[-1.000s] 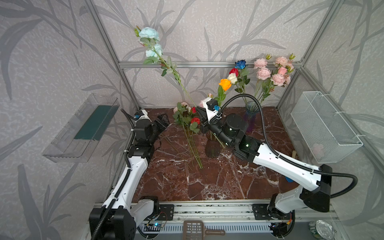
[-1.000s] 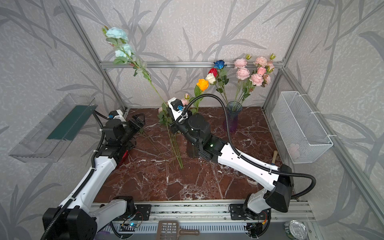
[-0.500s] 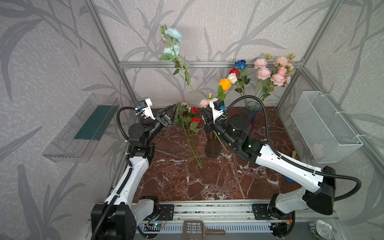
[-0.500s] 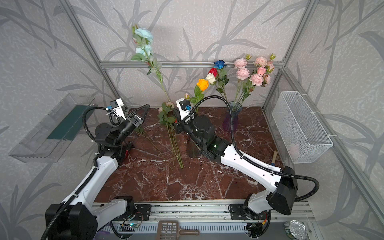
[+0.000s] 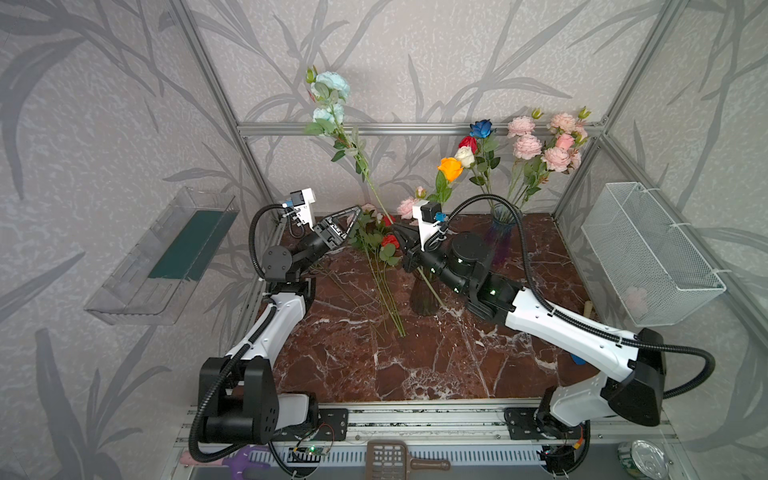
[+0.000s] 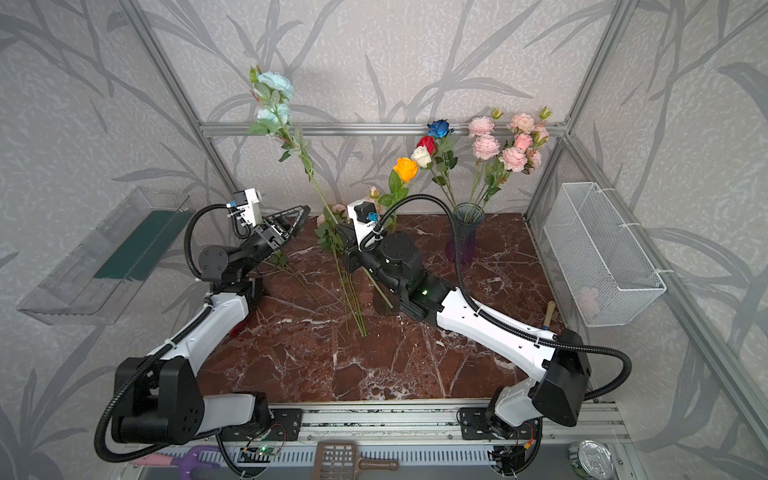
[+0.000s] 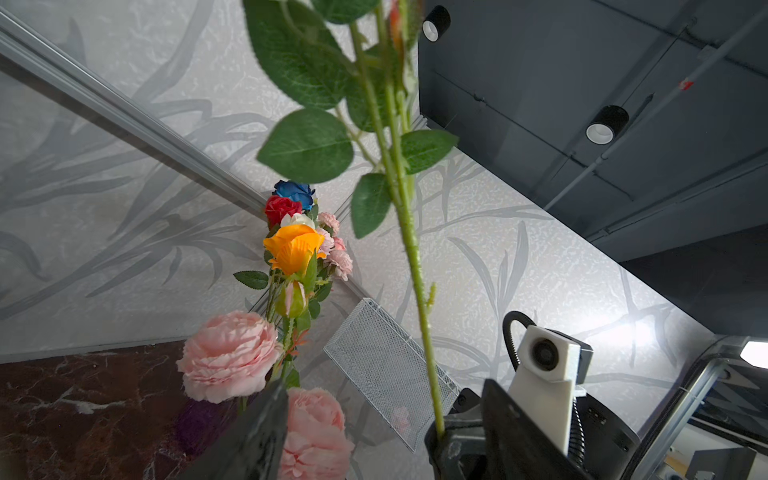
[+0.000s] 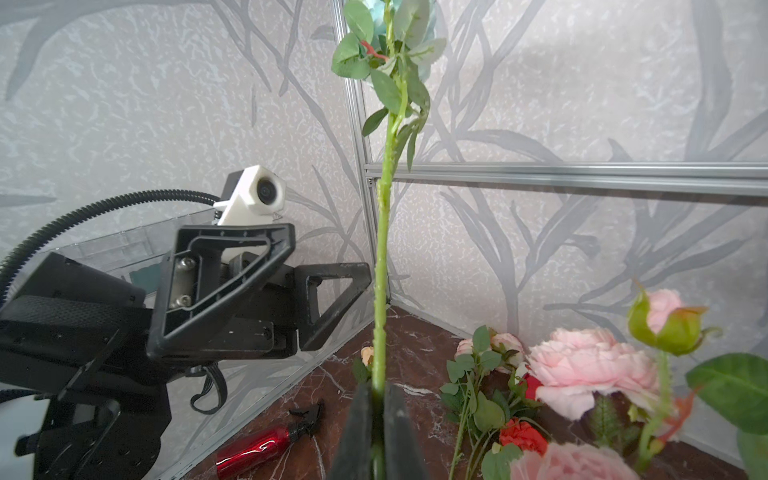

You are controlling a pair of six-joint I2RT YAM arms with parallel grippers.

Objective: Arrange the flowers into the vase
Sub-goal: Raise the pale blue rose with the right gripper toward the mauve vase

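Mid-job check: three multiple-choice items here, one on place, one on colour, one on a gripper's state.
1. The purple vase stands: A. back right of the table B. front rail C. in the basket
2. Blooms on the stem in the right gripper: A. red B. pale blue C. orange
3. Left gripper: A. shut on a stem B. shut on a bottle C. open, empty
A, near the back corner; B, pale blue blooms top it; C, its fingers stand apart.
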